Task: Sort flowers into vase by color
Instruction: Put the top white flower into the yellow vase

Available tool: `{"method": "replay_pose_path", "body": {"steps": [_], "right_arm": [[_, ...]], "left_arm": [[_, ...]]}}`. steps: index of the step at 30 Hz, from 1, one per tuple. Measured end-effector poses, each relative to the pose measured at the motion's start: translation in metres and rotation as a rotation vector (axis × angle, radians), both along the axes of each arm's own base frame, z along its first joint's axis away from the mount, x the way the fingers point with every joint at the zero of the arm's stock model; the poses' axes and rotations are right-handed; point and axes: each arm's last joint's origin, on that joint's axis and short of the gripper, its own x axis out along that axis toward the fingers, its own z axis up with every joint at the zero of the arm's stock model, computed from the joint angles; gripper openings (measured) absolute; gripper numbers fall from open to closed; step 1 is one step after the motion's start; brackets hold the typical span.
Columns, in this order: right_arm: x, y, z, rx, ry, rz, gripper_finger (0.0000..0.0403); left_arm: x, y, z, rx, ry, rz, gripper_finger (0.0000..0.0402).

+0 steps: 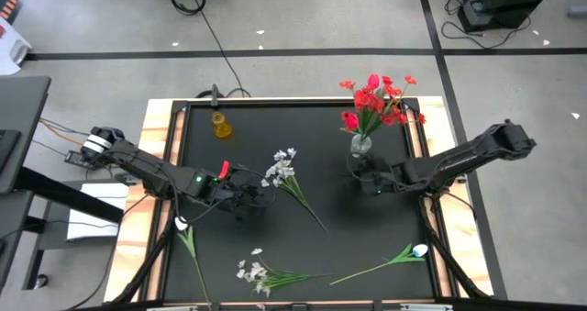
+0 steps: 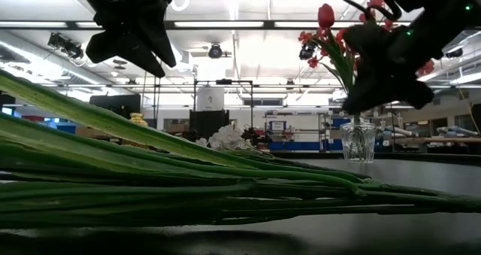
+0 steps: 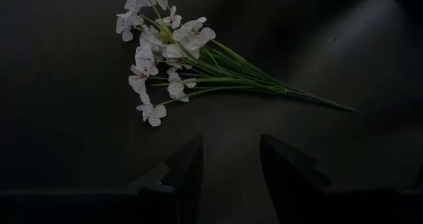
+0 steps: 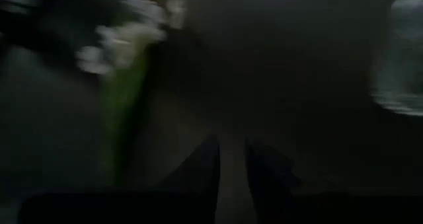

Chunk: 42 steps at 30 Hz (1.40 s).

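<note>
- Far left, a white flower (image 1: 186, 236) lies just inside the mat's left edge (image 1: 171, 247); a pick there would need care that the stem does not slide off.
- The left gripper (image 1: 254, 195) hovers just beside the white sprig (image 1: 286, 173) at mid-table, its fingers (image 3: 188, 178) spread with nothing between them. In the left wrist view the blooms and stem lie ahead of the fingers, not yet inside them.
- To do this pick well, I would close on the bunched green stem below the blooms, where it is firmest, rather than on the petals.
- The amber vase (image 1: 221, 125) stands empty near the back edge, with open mat between it and the sprig, so the carry looks unobstructed.
- Another white sprig (image 1: 261, 275) and a long white-tipped stem (image 1: 390, 259) lie along the front edge.
- The glass vase (image 1: 361, 144) already holds the red flowers (image 1: 378, 100).
- The right gripper (image 1: 359, 173) waits just beside that vase; its fingers look nearly pressed together, though the right wrist view is too blurred to be certain.
</note>
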Motion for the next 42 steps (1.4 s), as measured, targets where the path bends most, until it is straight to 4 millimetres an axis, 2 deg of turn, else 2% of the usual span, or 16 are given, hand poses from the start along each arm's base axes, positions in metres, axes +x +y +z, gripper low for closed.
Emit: {"method": "replay_pose_path", "body": {"steps": [6,9,14,18,22,26,29,32,35,42], "right_arm": [[0.029,0.008,0.003,0.012,-0.219,0.156,0.0082],[0.043,0.013,-0.002,0.034,-0.280,0.244,0.0082],[0.067,0.021,-0.015,0.090,-0.233,0.265,0.0082],[0.090,0.030,-0.012,0.054,-0.219,0.266,0.0081],[0.113,0.039,-0.009,0.001,-0.134,0.370,0.0082],[0.131,0.049,-0.010,-0.056,-0.059,0.435,0.0093],[0.142,0.051,-0.014,-0.037,-0.047,0.416,0.0105],[0.150,0.050,-0.017,0.079,-0.070,0.370,0.0114],[0.154,0.046,-0.016,0.199,-0.075,0.431,0.0116],[0.151,0.038,-0.007,0.185,0.016,0.432,0.0103]], "left_arm": [[0.001,0.000,0.000,0.008,-0.001,-0.011,0.0155],[0.001,0.000,0.000,0.003,0.003,-0.020,0.0155],[0.000,-0.002,0.000,-0.011,0.004,-0.032,0.0155],[0.001,-0.006,0.001,-0.020,-0.017,-0.044,0.0155],[0.001,-0.011,0.003,-0.028,-0.038,-0.064,0.0155],[0.000,-0.016,0.003,-0.033,-0.049,-0.081,0.0155],[0.000,-0.018,0.004,-0.037,-0.059,-0.086,0.0155],[0.001,-0.018,0.004,-0.038,-0.061,-0.086,0.0155],[0.000,-0.017,0.004,-0.038,-0.060,-0.086,0.0155],[0.000,-0.017,0.004,-0.033,-0.054,-0.088,0.0155]]}}
